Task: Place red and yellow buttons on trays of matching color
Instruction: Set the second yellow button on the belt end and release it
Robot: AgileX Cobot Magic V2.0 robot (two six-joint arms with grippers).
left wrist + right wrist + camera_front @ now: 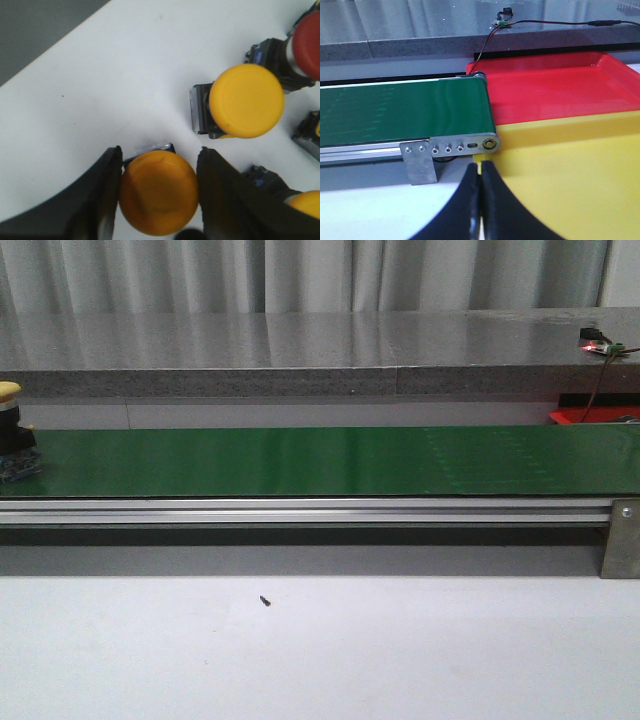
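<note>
Left fingers [107,195] clamped on yellow button [157,192], right fingers [492,200] closed, empty, near yellow tray [580,170]

A long green conveyor belt [330,460] crosses the middle of the frame on a silver rail [300,511]. At the far left edge, a yellow button [10,392] stands on the belt. A small dark speck [265,601] lies on the white tabletop [400,660] below.

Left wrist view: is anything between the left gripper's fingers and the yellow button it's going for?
Nothing visible. The yellow button already sits between the left gripper fingers, both beside its cap. The other yellow button stands apart.
</note>
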